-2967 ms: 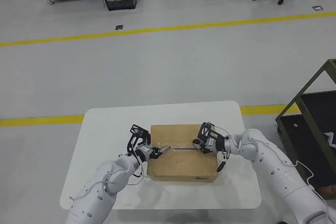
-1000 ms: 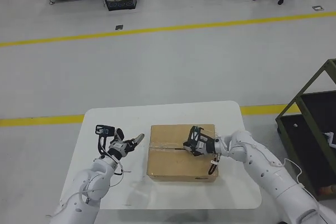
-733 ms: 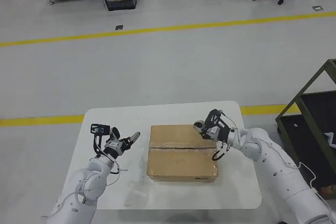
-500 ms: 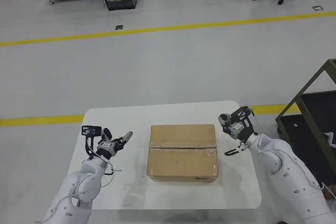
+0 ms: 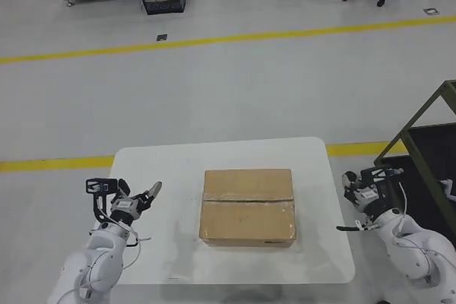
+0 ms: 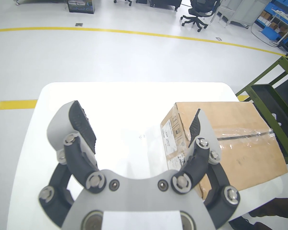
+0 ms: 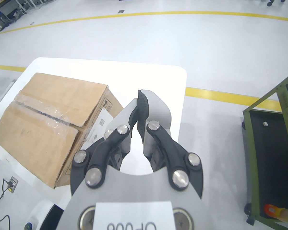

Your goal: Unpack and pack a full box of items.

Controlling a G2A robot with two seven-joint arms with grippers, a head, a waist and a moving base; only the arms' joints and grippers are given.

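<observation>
Cardboard box (image 5: 248, 220) sitting in the middle of the white table (image 5: 159, 175), stiff and likely heavy, best grabbed at the taped seam (image 5: 248, 200); left gripper (image 6: 136, 114) spread apart, right gripper (image 7: 138, 107) squeezed together.

The light is bright and even and comes from above. The white desk (image 6: 124, 101) glares strongly in both wrist views, and its far part is almost washed out. The clear tape (image 6: 244, 136) on the box (image 5: 248, 206) glints. Shadows are soft. The yellow floor lines (image 6: 158, 34) bend in the 2 wrist views.
</observation>
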